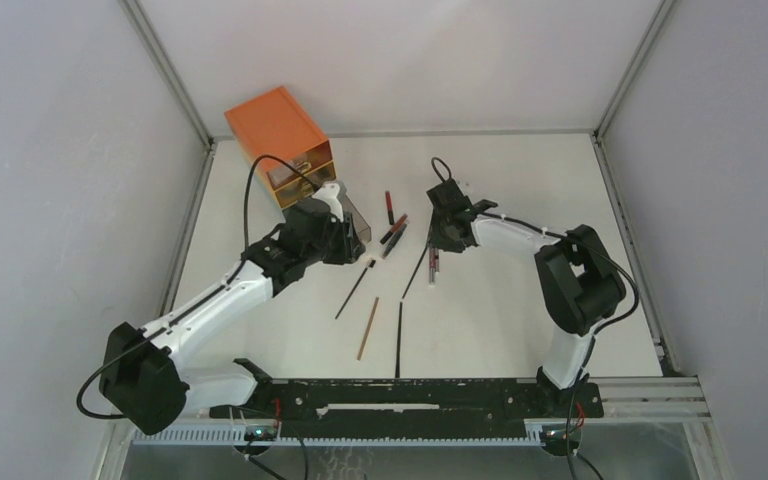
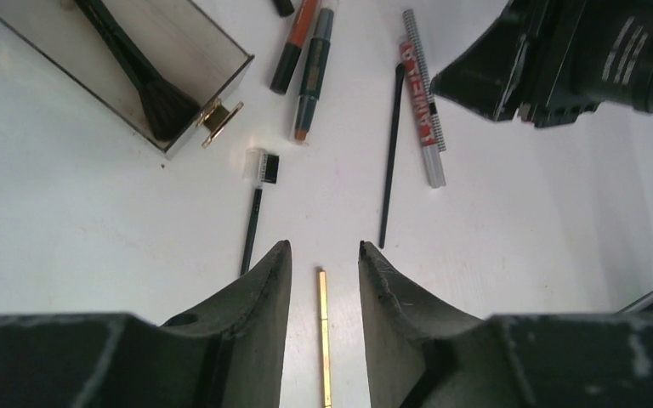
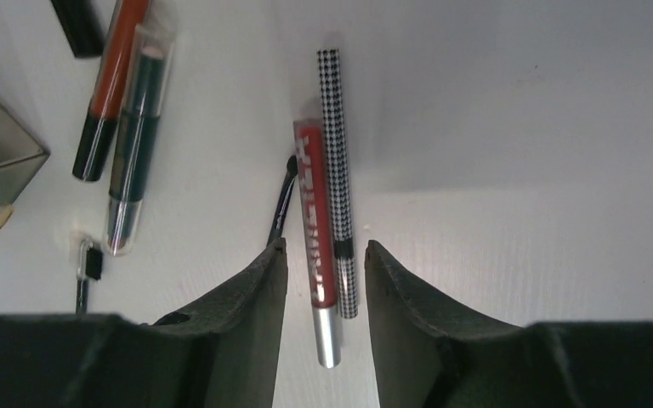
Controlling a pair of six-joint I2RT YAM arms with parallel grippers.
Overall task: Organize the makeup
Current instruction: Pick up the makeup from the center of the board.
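Red-bodied and silver-capped, the gloss tube (image 3: 315, 246) is judged light, stiff and slick, and apt to roll. It would best be taken across the barrel at mid-length. It lies touching a houndstooth pencil (image 3: 337, 153), on the right-arm side of the orange drawer box (image 1: 278, 130) and nearer the arms. Both are straddled by the right gripper (image 3: 323, 255), its jaws apart and nothing clamped. The left gripper (image 2: 323, 251) is likewise parted, and a thin gold pencil (image 2: 324, 340) is seen between its fingers. The smooth white table (image 1: 520, 180) is enclosed by plain pale walls (image 1: 390, 60).
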